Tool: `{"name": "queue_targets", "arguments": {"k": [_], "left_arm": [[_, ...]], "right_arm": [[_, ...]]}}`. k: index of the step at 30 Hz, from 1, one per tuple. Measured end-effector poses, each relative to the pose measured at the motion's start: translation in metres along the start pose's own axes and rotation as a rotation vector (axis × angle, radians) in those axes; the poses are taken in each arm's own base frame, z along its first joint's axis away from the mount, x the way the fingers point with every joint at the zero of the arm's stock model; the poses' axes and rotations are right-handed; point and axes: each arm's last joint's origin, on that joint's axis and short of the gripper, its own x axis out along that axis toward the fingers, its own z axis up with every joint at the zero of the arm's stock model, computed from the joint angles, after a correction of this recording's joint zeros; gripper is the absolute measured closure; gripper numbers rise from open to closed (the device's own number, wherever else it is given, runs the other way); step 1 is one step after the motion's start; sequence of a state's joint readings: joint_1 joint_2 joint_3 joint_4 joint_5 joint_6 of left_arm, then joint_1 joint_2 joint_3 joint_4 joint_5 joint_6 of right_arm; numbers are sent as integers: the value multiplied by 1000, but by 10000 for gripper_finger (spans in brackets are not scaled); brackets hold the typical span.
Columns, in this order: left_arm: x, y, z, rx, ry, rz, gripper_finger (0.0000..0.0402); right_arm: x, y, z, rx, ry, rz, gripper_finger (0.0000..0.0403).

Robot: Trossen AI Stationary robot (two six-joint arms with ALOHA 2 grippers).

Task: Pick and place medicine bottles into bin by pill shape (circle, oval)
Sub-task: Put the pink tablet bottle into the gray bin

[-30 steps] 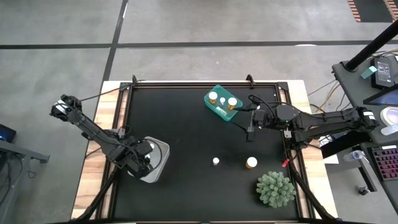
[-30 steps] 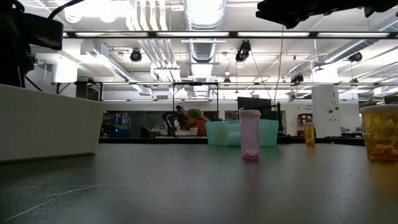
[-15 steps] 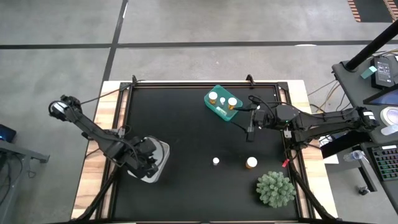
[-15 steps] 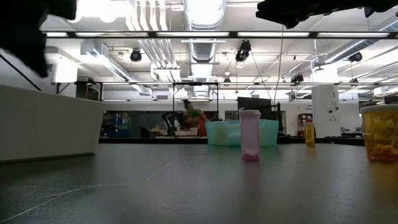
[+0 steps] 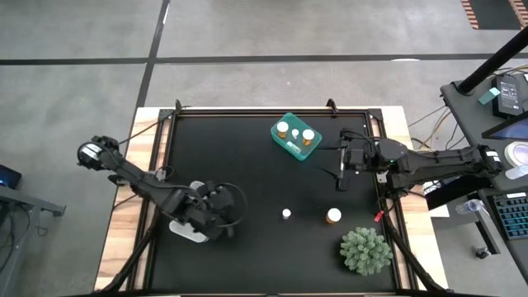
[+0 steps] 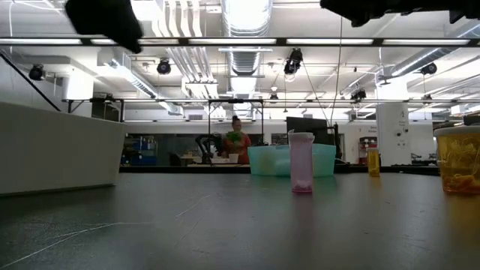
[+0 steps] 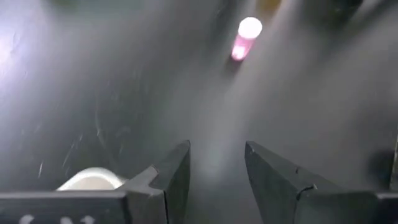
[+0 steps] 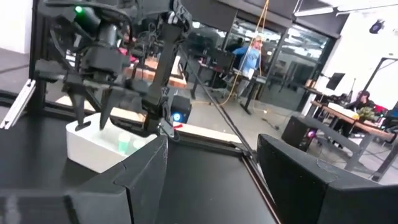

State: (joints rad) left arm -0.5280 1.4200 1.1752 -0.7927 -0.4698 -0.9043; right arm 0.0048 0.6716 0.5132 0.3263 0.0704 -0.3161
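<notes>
Left gripper: we see its fingers parted with nothing between them, hanging over the worktop just beside the white bin.
Right gripper: fingers apart and empty, raised near the green bin.
Sorted so far: we count three medicine bottles standing in the green bin; we cannot tell what the white bin holds.
Left to do: three loose on the worktop, a tiny white bottle and an amber bottle, near each other, and another amber bottle by the green bin.
Other: one green plant, close to the amber bottle.
Progress: we judge it well along.
</notes>
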Motion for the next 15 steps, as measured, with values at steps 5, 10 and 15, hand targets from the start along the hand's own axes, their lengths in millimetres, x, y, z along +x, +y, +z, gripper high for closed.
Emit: {"name": "queue_targets", "arguments": {"k": [5,10,15], "left_arm": [[18,-18,22,70,-10,2,265],[37,-30,46,114,14,-10,265],[57,-36,63,160,45,-21,266]], "right_arm": [[-13,-2,2,1,-31,-11,163],[-21,-3,3,2,-29,-10,163],[-25,-2,2,-15,-42,15,163]]}}
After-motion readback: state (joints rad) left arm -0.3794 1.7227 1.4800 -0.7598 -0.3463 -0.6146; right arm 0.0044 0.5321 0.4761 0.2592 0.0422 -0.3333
